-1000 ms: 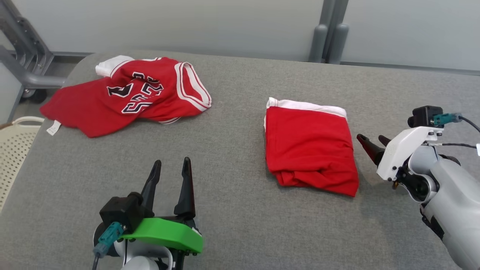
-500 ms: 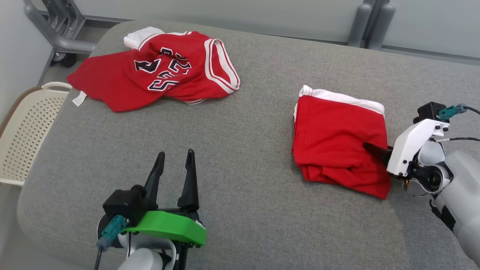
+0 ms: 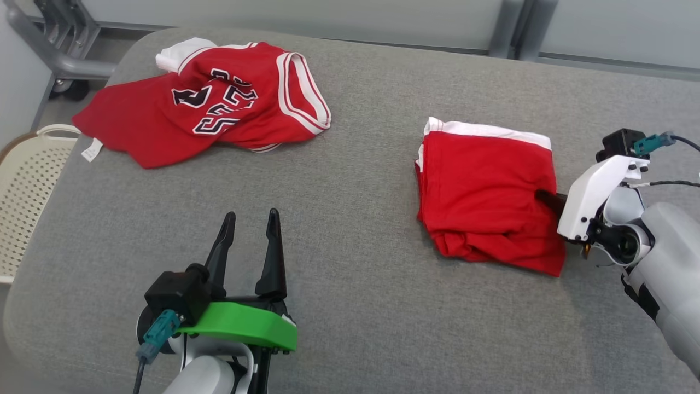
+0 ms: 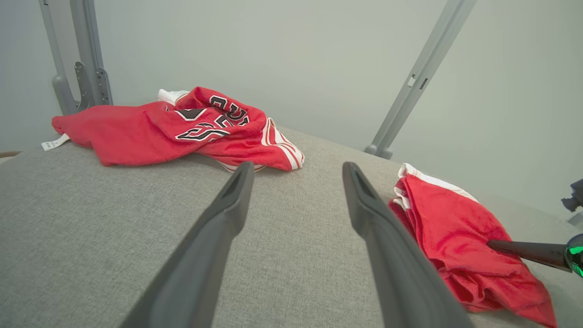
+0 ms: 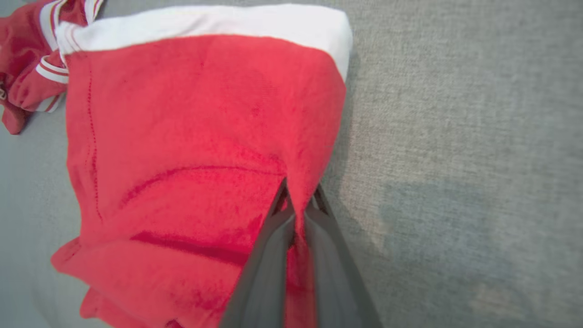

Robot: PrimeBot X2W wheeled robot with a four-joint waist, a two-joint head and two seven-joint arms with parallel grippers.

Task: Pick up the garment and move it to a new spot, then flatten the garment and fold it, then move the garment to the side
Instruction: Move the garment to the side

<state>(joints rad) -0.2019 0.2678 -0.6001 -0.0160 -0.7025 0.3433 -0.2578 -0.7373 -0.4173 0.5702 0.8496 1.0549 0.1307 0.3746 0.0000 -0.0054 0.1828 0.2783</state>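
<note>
The garment (image 3: 481, 191), red with a white band at its far edge, lies folded on the right half of the grey padded table (image 3: 350, 306). My right gripper (image 3: 544, 198) comes in from the right and is shut on the garment's right edge. In the right wrist view the two fingers pinch a ridge of the red garment (image 5: 191, 136) at the right gripper (image 5: 298, 196). My left gripper (image 3: 251, 216) hovers open near the table's front left, holding nothing. In the left wrist view the left gripper (image 4: 297, 168) is spread wide, with the garment (image 4: 455, 228) off to its right.
A crumpled red jersey (image 3: 219, 104) with black-and-white lettering lies at the table's far left, also seen as the jersey (image 4: 182, 127). A cream perforated basket (image 3: 22, 191) stands beside the table's left edge. A grey metal frame (image 3: 49, 44) stands behind it.
My right gripper slid left onto the folded garment's right edge and shut on it. The head camera shifted, so the whole picture moved. The left gripper stayed open.
</note>
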